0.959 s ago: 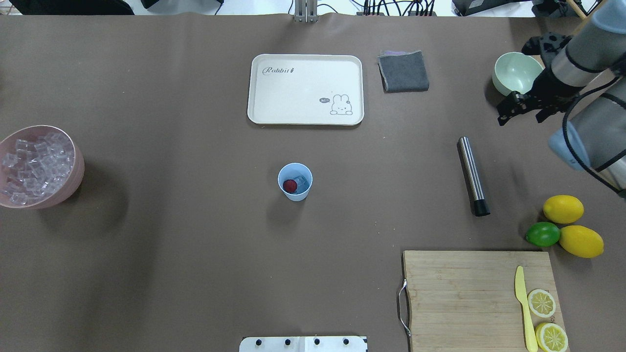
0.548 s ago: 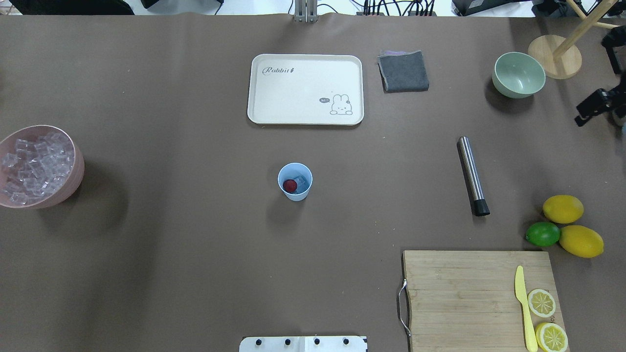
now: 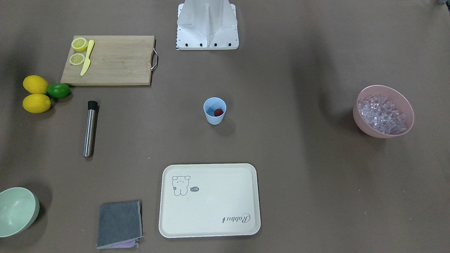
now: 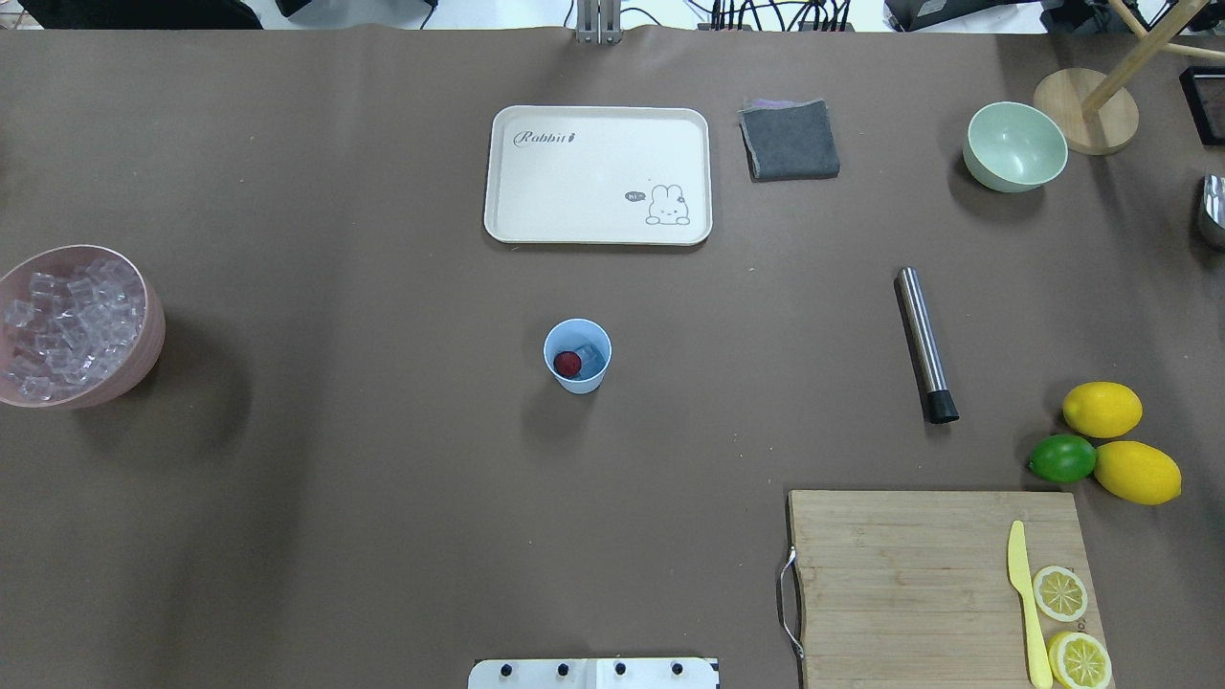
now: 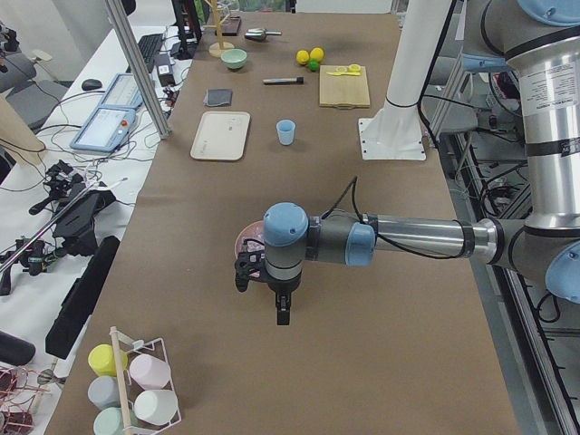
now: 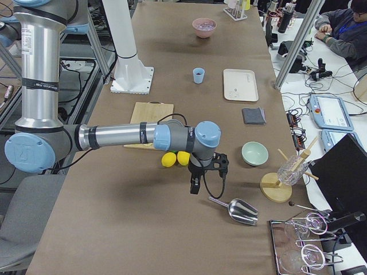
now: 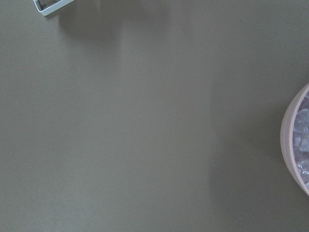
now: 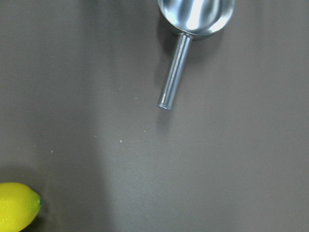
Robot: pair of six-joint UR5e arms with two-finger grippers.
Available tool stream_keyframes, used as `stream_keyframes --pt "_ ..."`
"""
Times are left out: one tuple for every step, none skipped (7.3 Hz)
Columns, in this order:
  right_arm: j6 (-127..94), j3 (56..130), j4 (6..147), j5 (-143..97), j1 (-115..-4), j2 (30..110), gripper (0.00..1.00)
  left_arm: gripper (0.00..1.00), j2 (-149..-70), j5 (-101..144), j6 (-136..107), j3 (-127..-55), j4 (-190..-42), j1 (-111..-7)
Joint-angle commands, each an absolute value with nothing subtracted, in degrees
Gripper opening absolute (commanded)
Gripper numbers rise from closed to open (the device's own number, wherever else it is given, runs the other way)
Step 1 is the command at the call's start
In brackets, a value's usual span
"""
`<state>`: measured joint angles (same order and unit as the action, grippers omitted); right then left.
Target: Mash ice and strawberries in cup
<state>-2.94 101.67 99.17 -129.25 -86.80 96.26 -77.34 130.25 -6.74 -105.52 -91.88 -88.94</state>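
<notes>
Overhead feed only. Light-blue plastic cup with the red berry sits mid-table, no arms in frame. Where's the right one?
Observer: Past the right edge of your frame. The right tool hangs near a shiny metal scoop.
Operator: Tool open or shut?
Observer: Open. It shows only in a side view, and the right wrist camera sees just the scoop and part of a yellow lemon.
Operator: Left arm?
Observer: The left tool hovers above the brown table just past the pink plastic bowl of clear ice cubes, toward the left end.
</notes>
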Motion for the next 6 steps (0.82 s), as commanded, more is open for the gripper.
stream_keyframes --pt "-2.90 101.96 98.70 -130.50 -89.03 97.83 1.00 0.98 -77.43 130.34 -6.77 -105.47 -91.93 -88.95" --pt "-2.38 102.39 98.61 -130.95 -89.03 98.17 1.00 0.98 -77.43 130.43 -6.77 -105.56 -91.93 -88.95" --pt "-2.37 102.83 98.61 -130.78 -89.03 97.91 1.00 0.98 -77.52 130.60 -6.77 -105.56 -91.93 -88.95" --pt "-2.37 104.66 98.61 -130.96 -89.03 98.00 1.00 0.98 -77.52 130.69 -6.77 -105.56 -91.93 -88.95" --pt "-2.29 104.94 98.61 -130.87 -89.03 97.91 1.00 0.98 -77.52 130.95 -6.77 -105.64 -91.93 -88.95" --pt "-2.29 104.94 98.53 -130.52 -89.03 98.35 1.00 0.98 -77.52 130.96 -6.77 -105.64 -92.02 -88.95"
